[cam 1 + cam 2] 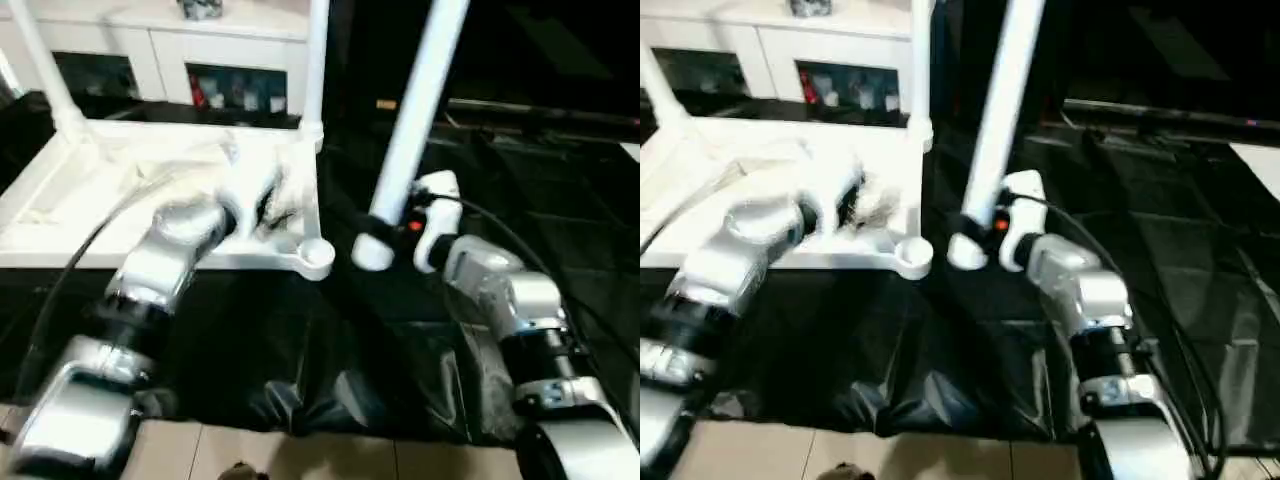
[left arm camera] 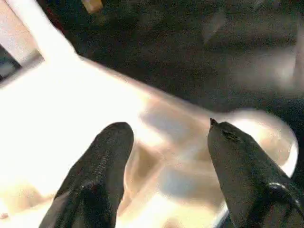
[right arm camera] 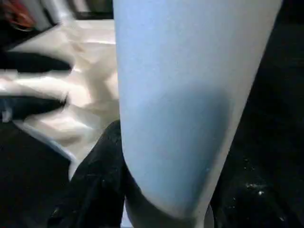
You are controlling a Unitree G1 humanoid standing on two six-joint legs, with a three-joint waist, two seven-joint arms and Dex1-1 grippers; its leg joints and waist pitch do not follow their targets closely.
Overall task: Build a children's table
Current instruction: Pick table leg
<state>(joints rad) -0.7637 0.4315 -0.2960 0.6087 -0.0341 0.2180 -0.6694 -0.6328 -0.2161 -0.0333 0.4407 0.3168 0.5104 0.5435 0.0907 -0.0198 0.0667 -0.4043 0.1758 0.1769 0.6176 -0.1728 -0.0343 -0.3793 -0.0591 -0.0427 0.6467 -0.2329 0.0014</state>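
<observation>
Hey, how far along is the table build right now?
Two legs already stand in the far sockets of the upturned top. The right gripper holds another leg beside the empty near socket. The left gripper hovers open over the top. Seating this leg remains.

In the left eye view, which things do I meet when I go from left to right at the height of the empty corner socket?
Left pincer over the table top → empty corner socket → lower end of the held leg → right pincer.
</observation>
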